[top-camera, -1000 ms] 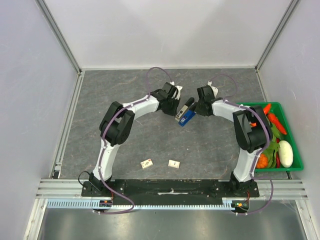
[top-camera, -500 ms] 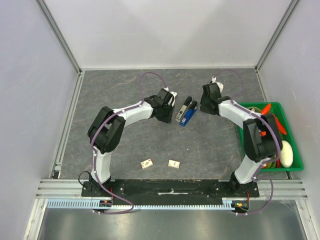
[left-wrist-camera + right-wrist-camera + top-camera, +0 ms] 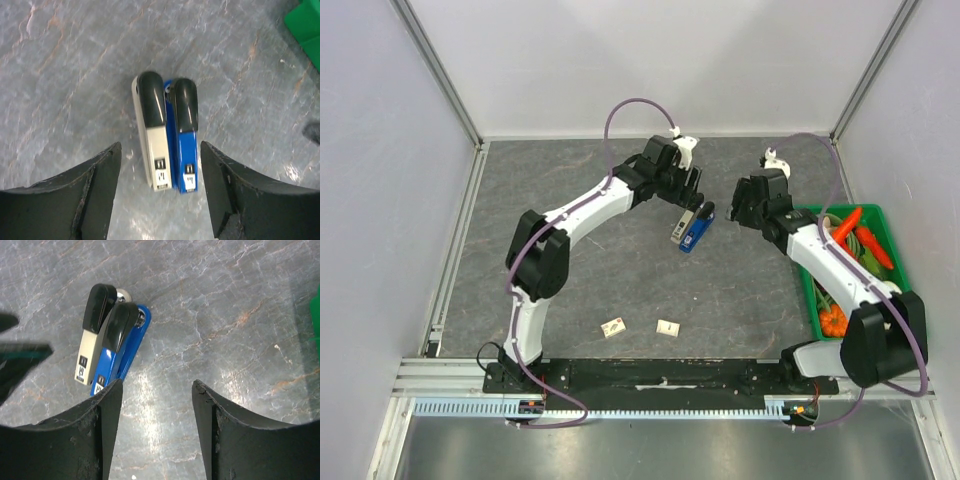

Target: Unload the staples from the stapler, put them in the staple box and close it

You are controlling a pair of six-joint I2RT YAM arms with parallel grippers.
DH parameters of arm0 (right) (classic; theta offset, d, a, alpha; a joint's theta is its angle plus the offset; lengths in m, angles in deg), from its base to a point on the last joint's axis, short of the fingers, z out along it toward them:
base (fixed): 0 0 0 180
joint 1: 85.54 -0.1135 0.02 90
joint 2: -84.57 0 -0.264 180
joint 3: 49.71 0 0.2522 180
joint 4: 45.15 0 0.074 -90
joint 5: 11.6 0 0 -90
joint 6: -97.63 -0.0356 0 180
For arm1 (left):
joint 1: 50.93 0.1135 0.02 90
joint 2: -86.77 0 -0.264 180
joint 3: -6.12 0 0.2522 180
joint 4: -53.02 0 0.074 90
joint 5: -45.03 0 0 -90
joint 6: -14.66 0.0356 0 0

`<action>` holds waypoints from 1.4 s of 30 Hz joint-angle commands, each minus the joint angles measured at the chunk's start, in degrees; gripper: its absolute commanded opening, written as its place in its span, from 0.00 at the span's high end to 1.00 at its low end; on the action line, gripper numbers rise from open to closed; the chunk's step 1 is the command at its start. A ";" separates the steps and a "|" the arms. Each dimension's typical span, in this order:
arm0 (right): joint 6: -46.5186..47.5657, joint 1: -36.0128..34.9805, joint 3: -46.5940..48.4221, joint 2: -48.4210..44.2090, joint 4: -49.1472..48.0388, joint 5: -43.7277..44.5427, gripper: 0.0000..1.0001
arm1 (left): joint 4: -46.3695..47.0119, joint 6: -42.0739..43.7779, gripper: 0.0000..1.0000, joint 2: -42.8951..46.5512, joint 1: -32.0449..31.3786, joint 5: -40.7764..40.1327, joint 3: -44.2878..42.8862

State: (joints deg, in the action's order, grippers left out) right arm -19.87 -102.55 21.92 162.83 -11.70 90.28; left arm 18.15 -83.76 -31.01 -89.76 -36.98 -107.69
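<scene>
Two staplers lie on the grey table side by side: a silver-grey one (image 3: pixel 154 137) and a blue one (image 3: pixel 184 135), both with black ends. My left gripper (image 3: pixel 688 190) hovers just behind them, open (image 3: pixel 160 192), with the staplers' labelled ends showing on the table between its fingers and untouched. My right gripper (image 3: pixel 740 205) is open (image 3: pixel 155 427) to the staplers' right, and the staplers lie off its left finger. I can make out no staples.
A green tray (image 3: pixel 910 322) with toy vegetables stands at the right edge, close to the right arm; its corner (image 3: pixel 306 22) shows in the left wrist view. Two small pale pieces (image 3: pixel 614 327) (image 3: pixel 667 327) lie near the front of the table.
Both grippers opened, and the staplers still rest on the table. The left gripper drew back behind them and the right arm pulled away to the right.
</scene>
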 commanded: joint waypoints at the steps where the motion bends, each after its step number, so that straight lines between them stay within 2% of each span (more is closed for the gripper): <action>1: 1.40 -0.04 -2.23 -4.60 0.97 -3.18 0.34 | -2.27 4.56 0.29 -7.81 -0.19 3.44 -8.92; 10: 1.67 -0.74 -3.46 -8.38 1.67 -5.55 0.32 | -3.07 4.30 0.30 -16.08 -0.28 1.06 -19.30; 25: 2.02 -1.27 -3.29 -8.39 1.24 -6.61 0.32 | -1.48 6.40 0.32 -20.12 -1.07 -5.26 -20.45; 34: 2.19 -1.53 -3.37 -8.03 1.32 -6.78 0.32 | -1.13 8.34 0.33 -23.02 -2.83 -4.74 -23.78; 42: 2.11 -1.70 -3.81 -8.21 1.06 -6.61 0.32 | -1.66 8.34 0.39 -23.90 -3.01 -5.26 -24.67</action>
State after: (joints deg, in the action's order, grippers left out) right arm -18.41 -104.06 18.51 155.66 -9.87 84.22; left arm 15.42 -77.47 -54.55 -92.51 -41.90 -129.85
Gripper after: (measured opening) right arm 0.680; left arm 0.630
